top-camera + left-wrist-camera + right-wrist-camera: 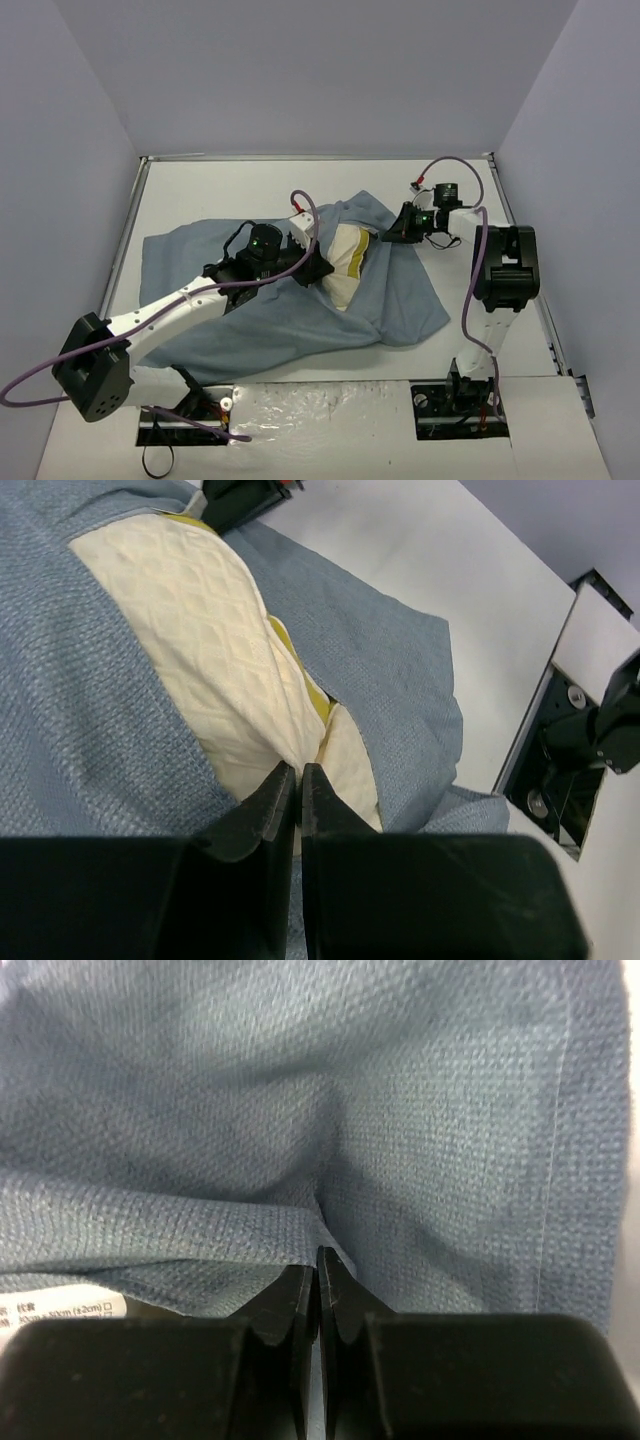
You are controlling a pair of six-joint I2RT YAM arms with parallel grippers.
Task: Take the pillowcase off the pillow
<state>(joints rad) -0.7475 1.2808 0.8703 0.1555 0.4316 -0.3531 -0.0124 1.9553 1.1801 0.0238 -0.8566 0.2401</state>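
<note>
Mid-table, one pillow [350, 262] lies half out of the open mouth of one pillowcase [290, 320], whose plain blue-grey face lies rumpled across the white table [200, 190]. The cushion's cream quilting and mustard band [361, 256] show between the two arms. The left gripper [312, 268] has its jaws drawn together on a pinch of the quilted cream cover at the exposed end. The wrist view suggests cloth is caught between the tips, though the bite is too shallow to be sure. The right gripper [392, 232] is closed on a fold of the blue-grey cloth near the sack's hem, beside a single white care label [60, 1310]. Both items look light and soft. The case is thin, floppy woven cloth that will drape, bunch and stretch under a pull. It is best taken by a doubled fold at the hemmed mouth, where the stitching resists slipping. The pillow is thick and springy and gives under pressure, so it is best held by its outer skin or banded edge, because a pinch of filling would likely squash and slide. Neither seems fragile, and the likelier trouble is cloth dragging on the quilting. In all, one pillow, one pillowcase, one label and two grippers are visible.
</note>
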